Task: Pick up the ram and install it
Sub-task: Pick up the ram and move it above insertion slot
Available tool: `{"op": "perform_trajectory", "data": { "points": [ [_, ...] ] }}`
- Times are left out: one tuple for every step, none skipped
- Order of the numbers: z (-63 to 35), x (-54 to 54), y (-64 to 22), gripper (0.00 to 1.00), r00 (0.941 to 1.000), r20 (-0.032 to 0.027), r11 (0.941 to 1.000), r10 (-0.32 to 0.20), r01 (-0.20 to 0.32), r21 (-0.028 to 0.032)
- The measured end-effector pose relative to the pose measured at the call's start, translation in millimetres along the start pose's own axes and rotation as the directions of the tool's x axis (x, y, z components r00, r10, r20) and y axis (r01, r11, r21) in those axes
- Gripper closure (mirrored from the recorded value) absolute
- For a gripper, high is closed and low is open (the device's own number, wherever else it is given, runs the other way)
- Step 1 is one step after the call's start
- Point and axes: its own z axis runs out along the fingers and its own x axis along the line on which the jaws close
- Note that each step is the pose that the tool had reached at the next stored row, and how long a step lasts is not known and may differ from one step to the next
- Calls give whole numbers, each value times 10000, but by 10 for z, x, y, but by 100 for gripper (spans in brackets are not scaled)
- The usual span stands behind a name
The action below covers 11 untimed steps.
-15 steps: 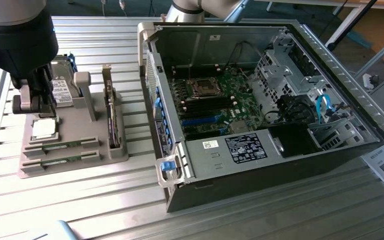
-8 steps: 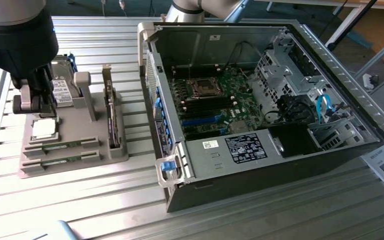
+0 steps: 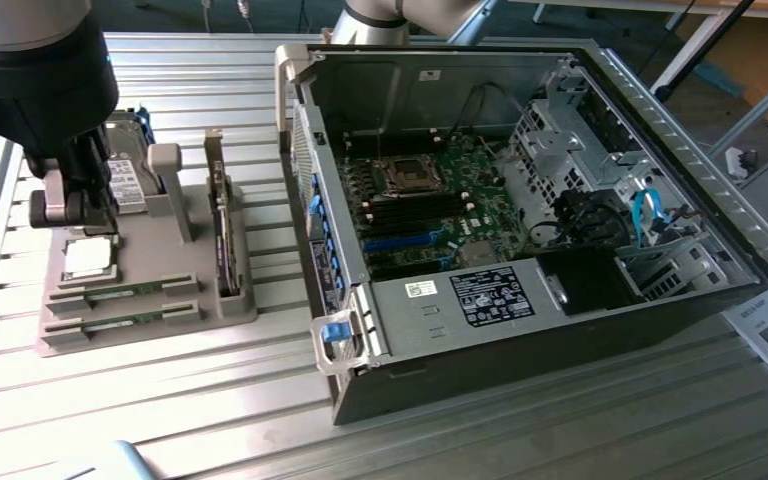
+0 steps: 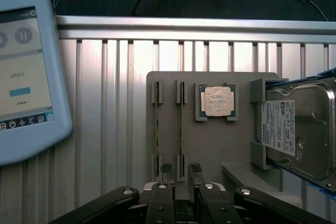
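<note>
Two ram sticks stand on edge in the slots of the gray holder (image 4: 210, 145): the ram (image 4: 181, 124), just beside the processor chip (image 4: 218, 102), and a second stick (image 4: 156, 124) on its other side. My gripper (image 4: 181, 168) hangs over the holder with its fingers (image 4: 167, 169) spread apart, well above the ram and not yet around it. I grip nothing, and the tips do not touch the stick. A hard drive (image 4: 296, 129) sits at the holder's edge. A touch pendant (image 4: 26, 77) lies on the slatted table (image 4: 105, 129). At the exterior view's right lies the open computer case (image 3: 651, 110), its motherboard (image 3: 451, 185) exposed.
</note>
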Motion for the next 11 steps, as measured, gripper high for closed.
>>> {"op": "perform_trajectory", "data": {
  "points": [
    [0, 0, 0, 75, 10000, -1, 10000, -1, 1, 24],
    [0, 0, 0, 75, 10000, -1, 10000, -1, 1, 39],
    [0, 0, 0, 75, 10000, -1, 10000, -2, 2, 61],
    [0, 0, 0, 75, 10000, 0, 10000, -3, 3, 75],
    [0, 0, 0, 75, 10000, -1, 10000, -3, 3, 78],
    [0, 0, 0, 75, 10000, -1, 10000, -3, 3, 78],
    [0, 0, 0, 75, 10000, -1, 10000, -3, 3, 78],
    [0, 0, 0, 75, 10000, -2, 10000, -3, 3, 78],
    [0, 0, 0, 75, 10000, -1, 10000, -3, 3, 78],
    [0, 0, 0, 75, 10000, -2, 10000, -3, 3, 78],
    [0, 0, 0, 75, 10000, -1, 10000, -3, 3, 78]
  ]
}}
